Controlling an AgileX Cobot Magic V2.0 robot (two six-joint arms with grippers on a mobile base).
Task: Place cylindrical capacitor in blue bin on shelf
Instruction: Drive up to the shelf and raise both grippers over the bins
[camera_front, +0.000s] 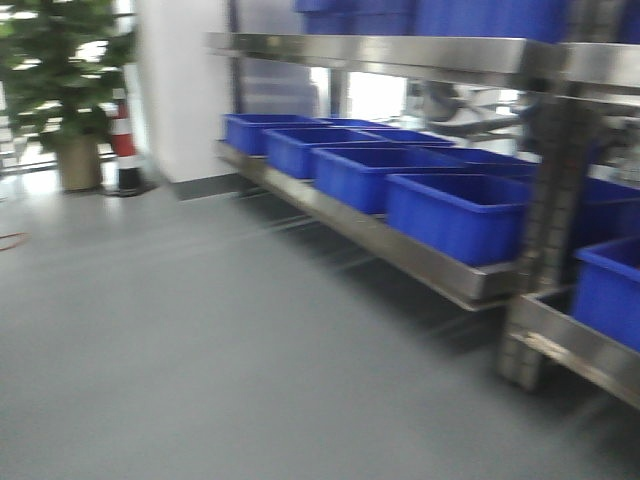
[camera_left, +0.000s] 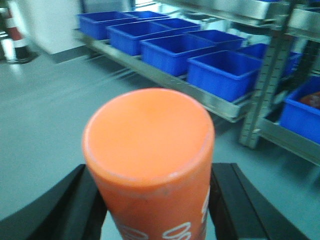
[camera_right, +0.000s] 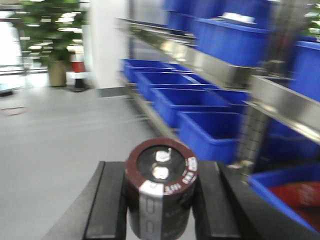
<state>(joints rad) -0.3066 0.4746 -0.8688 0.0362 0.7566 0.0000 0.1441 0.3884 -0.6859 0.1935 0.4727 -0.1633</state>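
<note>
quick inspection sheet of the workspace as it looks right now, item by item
surface: grey floor, glossy
job's things: cylindrical capacitor upright between the right fingers; shelf carries a row of blue bins
clutter: something red in one lower bin, unclear
grippers: right gripper shut on the cylindrical capacitor; left gripper shut on an orange cylinder
cables: thin reddish loop on the floor, blurred
surroundings: potted plant, traffic cone, white wall
</note>
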